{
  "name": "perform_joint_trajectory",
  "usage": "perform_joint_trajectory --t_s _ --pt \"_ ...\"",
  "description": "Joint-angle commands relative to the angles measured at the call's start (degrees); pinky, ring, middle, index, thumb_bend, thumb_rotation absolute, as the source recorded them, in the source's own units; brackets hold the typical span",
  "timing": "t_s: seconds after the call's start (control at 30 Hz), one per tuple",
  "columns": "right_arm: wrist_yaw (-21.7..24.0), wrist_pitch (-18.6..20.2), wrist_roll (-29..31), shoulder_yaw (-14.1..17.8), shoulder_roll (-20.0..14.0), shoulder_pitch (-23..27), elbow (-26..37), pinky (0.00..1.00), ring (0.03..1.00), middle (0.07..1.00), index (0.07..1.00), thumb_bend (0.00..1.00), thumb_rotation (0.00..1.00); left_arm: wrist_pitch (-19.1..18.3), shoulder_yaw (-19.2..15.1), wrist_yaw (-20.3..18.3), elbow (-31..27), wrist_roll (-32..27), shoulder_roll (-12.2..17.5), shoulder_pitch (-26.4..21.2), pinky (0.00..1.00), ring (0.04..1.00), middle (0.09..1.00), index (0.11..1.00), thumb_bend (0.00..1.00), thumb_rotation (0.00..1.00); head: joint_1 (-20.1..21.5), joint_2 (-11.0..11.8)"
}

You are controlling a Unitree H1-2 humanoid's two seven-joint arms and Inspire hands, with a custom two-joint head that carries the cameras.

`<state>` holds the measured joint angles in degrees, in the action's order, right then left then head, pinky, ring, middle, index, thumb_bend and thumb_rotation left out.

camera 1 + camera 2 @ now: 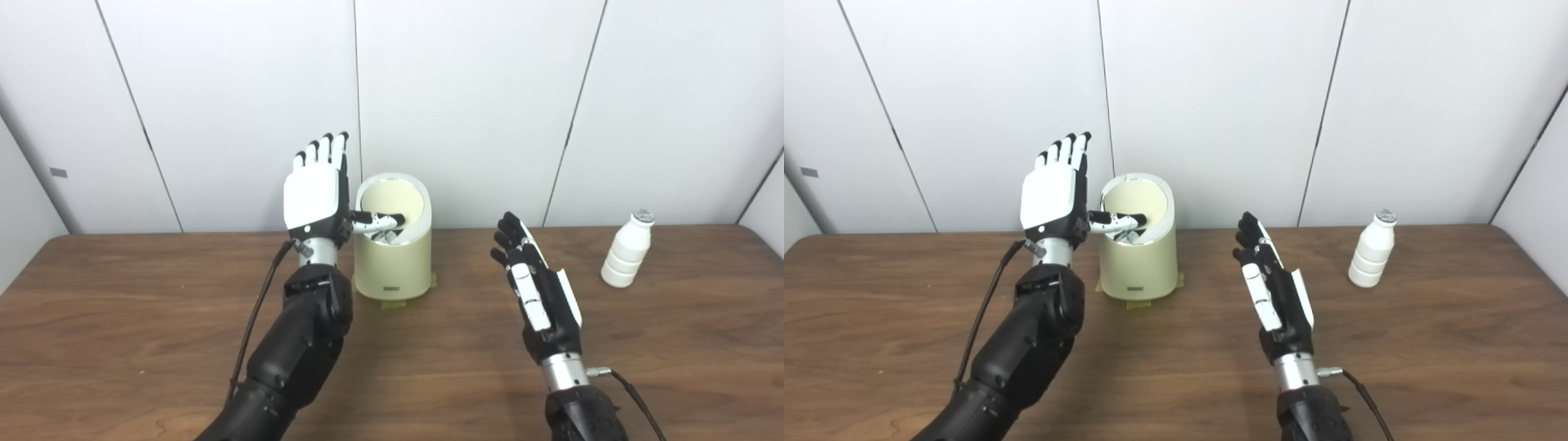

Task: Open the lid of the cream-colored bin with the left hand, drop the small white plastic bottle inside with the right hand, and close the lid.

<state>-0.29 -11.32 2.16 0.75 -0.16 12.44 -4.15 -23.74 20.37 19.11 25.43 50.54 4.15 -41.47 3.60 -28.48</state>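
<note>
Left hand [313,199] is raised upright, fingers extended together, thumb stuck out sideways. Right hand [539,288] is held low, fingers extended, nothing gripped.

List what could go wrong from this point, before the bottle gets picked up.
1. The left hand holds nothing; only its thumb reaches over the bin opening, apparently pressing the lid. If it slips, the lid could swing shut.
2. The bottle stands upright, far right of the open right hand; a sideways reach may tip it.
3. Carrying it back, the right hand could bump the left thumb across the opening.
</note>
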Motion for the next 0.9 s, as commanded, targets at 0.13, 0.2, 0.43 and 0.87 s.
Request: perform_joint_trajectory --t_s 0.13,0.2,0.43,0.87 --pt "0.27 -1.08 0.03 0.1 -0.19 2.02 1.56 0.9 0.937 0.942 0.932 0.21 0.82 1.12 -2.45 0.24 -1.54 -3.35 0.16 -0.53 1.0 1.0 1.0 1.0 0.69 0.85 -0.14 -0.07" --pt "0.16 -0.67 -0.03 0.05 -0.03 1.9 2.01 0.9 0.94 0.944 0.935 0.2 0.82 1.01 -3.29 0.05 -3.19 -4.48 -0.34 -0.15 1.0 1.0 1.0 1.0 0.72 0.97 -0.22 -0.06" --pt "-0.08 -1.1 -0.31 -0.05 0.22 1.89 1.92 0.89 0.936 0.942 0.932 0.2 0.83 0.3 -8.89 -4.69 -11.91 -12.96 -1.72 1.88 1.0 1.0 1.0 1.0 0.7 1.0 0.05 -0.24" --pt "0.29 -2.59 0.9 1.1 -0.86 2.83 -0.34 0.89 0.934 0.944 0.932 0.21 0.9 21.23 -20.29 -5.98 -30.11 -36.23 -4.71 12.5 1.0 1.0 1.0 1.0 0.59 1.0 0.22 -0.01"
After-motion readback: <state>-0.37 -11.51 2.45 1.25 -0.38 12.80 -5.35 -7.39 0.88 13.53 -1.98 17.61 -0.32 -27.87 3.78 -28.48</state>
